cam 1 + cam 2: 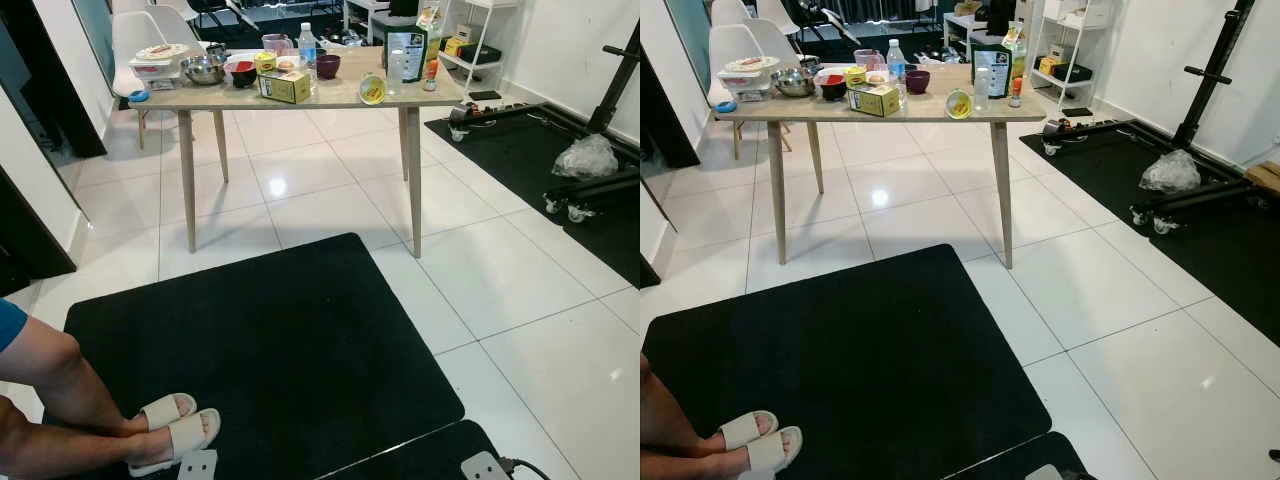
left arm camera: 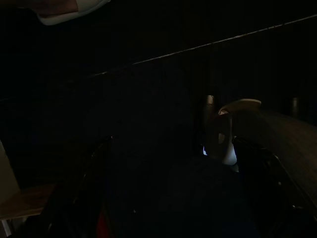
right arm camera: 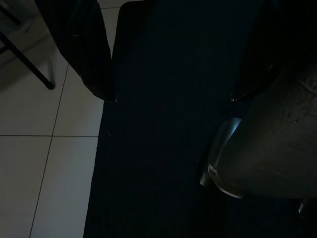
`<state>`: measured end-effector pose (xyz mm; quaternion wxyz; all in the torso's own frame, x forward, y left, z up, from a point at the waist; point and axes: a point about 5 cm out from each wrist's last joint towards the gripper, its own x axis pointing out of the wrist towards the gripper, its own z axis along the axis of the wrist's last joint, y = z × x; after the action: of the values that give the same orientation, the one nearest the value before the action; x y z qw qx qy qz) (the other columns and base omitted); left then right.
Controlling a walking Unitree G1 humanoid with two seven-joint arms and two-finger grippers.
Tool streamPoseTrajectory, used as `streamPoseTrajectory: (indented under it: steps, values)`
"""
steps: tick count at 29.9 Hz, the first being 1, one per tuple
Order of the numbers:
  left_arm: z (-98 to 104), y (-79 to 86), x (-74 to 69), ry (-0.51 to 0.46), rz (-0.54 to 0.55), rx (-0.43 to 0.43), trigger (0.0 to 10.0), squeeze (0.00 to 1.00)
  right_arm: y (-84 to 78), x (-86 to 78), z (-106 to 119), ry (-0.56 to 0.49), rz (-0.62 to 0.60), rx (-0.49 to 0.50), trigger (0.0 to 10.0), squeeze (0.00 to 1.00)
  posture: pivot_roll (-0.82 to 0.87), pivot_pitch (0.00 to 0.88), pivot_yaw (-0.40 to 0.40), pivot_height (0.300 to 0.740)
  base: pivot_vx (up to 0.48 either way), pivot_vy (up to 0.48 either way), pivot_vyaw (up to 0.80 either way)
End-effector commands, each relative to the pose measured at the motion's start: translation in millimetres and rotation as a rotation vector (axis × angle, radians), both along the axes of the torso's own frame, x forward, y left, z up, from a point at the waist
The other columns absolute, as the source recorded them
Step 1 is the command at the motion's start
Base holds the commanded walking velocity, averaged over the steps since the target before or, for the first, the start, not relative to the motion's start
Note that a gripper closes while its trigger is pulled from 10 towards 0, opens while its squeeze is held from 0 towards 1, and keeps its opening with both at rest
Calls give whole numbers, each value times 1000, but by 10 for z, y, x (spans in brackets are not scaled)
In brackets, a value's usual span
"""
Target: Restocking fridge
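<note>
A wooden table (image 1: 330, 97) on slim legs stands in the upper half of the head camera frame, on a white tiled floor (image 1: 500, 280). The groceries for the fridge crowd its top: a yellow-green box (image 1: 285, 87) near the front edge, a clear water bottle (image 1: 307, 45) behind it, a dark purple bowl (image 1: 328, 66) to the right, a steel bowl (image 1: 203, 70) and a stack of white containers (image 1: 155, 65) at the left end, a round yellow lid or tin (image 1: 372, 90) leaning at the front, and a dark carton (image 1: 406, 54) toward the right end. White chairs (image 1: 140, 35) sit behind the table in the upper left.

A large black mat (image 1: 270, 350) fills the lower centre. In the lower left corner a person's bare legs end in white slippers (image 1: 175, 433).

Both wrist cameras look down at dark mat. In the left wrist view, the left gripper (image 2: 173, 198) is lost in shadow, so its finger spread cannot be told. In the right wrist view, the right gripper (image 3: 171, 94) shows two dark fingers set wide apart, with nothing between them.
</note>
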<state>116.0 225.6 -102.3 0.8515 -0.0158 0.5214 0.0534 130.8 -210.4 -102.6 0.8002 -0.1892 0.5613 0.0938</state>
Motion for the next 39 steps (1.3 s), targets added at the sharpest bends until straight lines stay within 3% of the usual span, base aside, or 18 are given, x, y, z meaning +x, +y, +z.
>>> streamPoseTrajectory:
  steps: [1,18,39]
  values:
    - [14,92,-19,14,-4,21,10000,0,11,-24,-10,10,0,2,10000,0,-21,0,2,740,0,0,0]
    - [1,73,-48,27,-22,10,10000,0,33,-40,-18,14,1,10,10000,0,-22,0,2,740,0,0,0]
    - [-11,99,-120,45,-26,5,10000,0,52,-99,-40,27,-9,18,10000,0,-31,0,12,740,287,0,0]
